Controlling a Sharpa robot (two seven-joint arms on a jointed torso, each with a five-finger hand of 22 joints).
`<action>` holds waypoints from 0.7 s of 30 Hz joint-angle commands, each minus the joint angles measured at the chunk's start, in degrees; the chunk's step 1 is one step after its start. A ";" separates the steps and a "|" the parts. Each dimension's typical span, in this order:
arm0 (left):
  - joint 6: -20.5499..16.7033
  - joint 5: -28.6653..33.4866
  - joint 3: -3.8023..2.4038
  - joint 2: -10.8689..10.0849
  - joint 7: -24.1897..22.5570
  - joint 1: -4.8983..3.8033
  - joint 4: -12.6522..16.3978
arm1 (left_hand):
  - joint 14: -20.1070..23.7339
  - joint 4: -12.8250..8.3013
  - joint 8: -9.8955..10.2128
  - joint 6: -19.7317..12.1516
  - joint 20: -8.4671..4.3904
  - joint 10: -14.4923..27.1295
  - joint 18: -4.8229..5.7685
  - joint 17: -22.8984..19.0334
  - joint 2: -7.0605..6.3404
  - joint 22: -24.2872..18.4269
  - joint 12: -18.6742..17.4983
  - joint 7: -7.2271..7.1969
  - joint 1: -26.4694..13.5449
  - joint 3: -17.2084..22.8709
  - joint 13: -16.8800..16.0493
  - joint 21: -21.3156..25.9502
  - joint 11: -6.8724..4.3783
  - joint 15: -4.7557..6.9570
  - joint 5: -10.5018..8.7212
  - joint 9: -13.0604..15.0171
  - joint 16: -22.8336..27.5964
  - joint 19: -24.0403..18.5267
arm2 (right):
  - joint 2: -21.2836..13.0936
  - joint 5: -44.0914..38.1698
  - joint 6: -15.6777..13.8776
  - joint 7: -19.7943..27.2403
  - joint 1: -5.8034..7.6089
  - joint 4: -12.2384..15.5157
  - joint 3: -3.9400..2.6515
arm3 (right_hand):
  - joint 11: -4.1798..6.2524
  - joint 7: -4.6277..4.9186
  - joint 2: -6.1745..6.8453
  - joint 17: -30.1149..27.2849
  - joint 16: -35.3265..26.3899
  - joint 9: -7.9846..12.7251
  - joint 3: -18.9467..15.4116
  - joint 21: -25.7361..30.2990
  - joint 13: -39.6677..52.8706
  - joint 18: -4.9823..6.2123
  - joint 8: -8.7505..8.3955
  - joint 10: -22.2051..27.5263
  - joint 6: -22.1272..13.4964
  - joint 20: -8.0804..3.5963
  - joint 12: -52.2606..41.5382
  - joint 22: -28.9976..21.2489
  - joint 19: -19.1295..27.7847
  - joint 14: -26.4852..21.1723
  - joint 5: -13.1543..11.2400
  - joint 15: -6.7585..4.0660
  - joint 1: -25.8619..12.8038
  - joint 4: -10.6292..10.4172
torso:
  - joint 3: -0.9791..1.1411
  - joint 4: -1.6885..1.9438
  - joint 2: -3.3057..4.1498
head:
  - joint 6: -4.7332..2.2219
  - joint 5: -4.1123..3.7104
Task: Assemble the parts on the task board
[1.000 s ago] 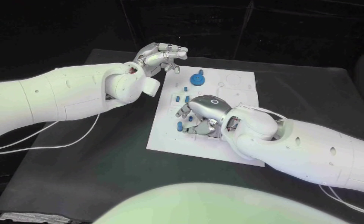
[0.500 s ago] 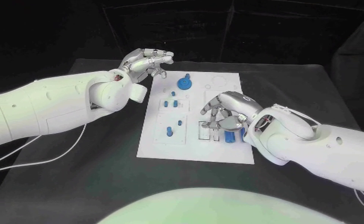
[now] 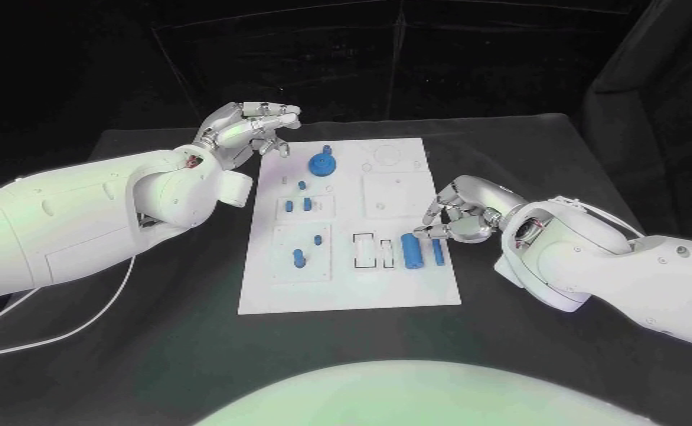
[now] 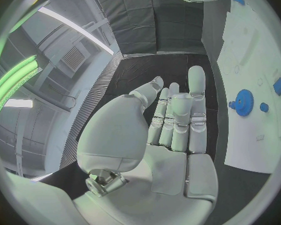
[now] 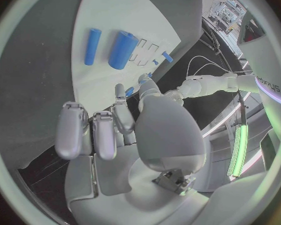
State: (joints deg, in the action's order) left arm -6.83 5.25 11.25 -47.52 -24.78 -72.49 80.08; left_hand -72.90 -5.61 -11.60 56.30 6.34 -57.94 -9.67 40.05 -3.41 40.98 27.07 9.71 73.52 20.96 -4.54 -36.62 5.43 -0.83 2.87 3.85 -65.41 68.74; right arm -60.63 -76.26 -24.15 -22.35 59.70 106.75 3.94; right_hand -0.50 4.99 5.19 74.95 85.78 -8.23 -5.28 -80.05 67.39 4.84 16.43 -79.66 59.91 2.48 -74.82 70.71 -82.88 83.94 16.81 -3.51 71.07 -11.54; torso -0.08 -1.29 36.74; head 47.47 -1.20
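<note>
"SHARPA" lettering on left arm (image 5: 265, 82)

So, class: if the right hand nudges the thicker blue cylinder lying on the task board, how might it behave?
The thicker blue cylinder lies on its side on the flat task board, so it would probably roll. It looks smooth and rigid, so the fingers may slip. It seems small, likely light.

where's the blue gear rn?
Head view: the gear stands near the board's far left corner, just right of the left hand, untouched.
</note>
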 commanded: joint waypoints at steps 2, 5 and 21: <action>1.01 -0.08 -0.01 -0.23 -0.31 -0.03 0.21 | 0.50 -0.04 0.24 -0.28 0.20 0.30 -0.76 -0.11 0.15 -0.11 0.25 0.04 -0.21 -0.25 -0.06 0.27 0.08 0.02 -0.07 0.02 0.28 0.06 | -0.01 -2.25 4.46 -8.24 -0.20 0.36 0.03 | -0.06 0.14 0.32 4.23 0.25 -0.47 -1.71 -0.32 1.86 -1.01 0.50 -0.21 -0.80 -0.02 -1.12 0.19 -0.38 4.09 0.25 -0.02 -1.05 -1.85 | -0.06 -0.02 -0.03 | 0.11 -0.52; 1.14 -0.08 0.01 -0.31 -0.33 -0.02 0.25 | 0.50 -0.10 0.23 -0.27 0.20 0.30 -0.77 -0.11 0.13 -0.13 0.28 0.01 -0.14 -0.26 -0.07 0.29 0.06 0.03 -0.06 0.03 0.27 0.07 | 0.27 -3.23 5.15 -9.47 -0.36 0.33 0.04 | -0.12 0.19 0.55 4.46 0.32 -0.81 -2.66 -0.40 2.48 -1.03 0.81 -0.13 -1.14 0.05 -1.37 0.32 -0.36 4.08 0.19 0.03 -1.14 -3.22 | -0.09 0.10 0.00 | 0.19 -0.76; 1.38 -0.09 0.04 -0.23 -0.25 0.20 0.26 | 0.50 -0.17 0.22 -0.26 0.20 0.30 -0.78 -0.07 0.13 -0.14 0.31 -0.01 -0.05 -0.27 -0.07 0.31 0.04 0.04 -0.05 0.03 0.24 0.07 | 4.54 -4.61 5.78 -12.03 -2.42 -1.02 0.05 | -0.16 0.21 0.83 5.12 0.51 -1.51 -3.55 -0.64 3.30 -1.10 1.51 -0.04 -1.53 0.23 -1.51 0.76 -0.40 4.13 0.07 0.10 0.91 -4.41 | -0.08 0.01 0.03 | 0.13 -0.67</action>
State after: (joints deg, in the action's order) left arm -6.33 5.25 11.32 -47.85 -24.77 -72.25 80.20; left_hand -72.90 -5.61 -11.59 56.30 6.34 -57.94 -9.67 39.99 -3.41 40.92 27.07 9.71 73.52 20.97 -4.53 -36.62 5.43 -0.83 2.87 3.86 -65.41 68.73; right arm -56.26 -79.93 -18.97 -32.70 57.29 105.85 3.99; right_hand -0.51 5.22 6.01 74.94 86.01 -9.67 -8.79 -80.50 70.75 4.86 17.59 -79.65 58.81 2.66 -76.26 71.43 -83.06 83.94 16.84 -3.50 71.49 -15.56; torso -0.13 -1.30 36.74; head 47.65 -1.93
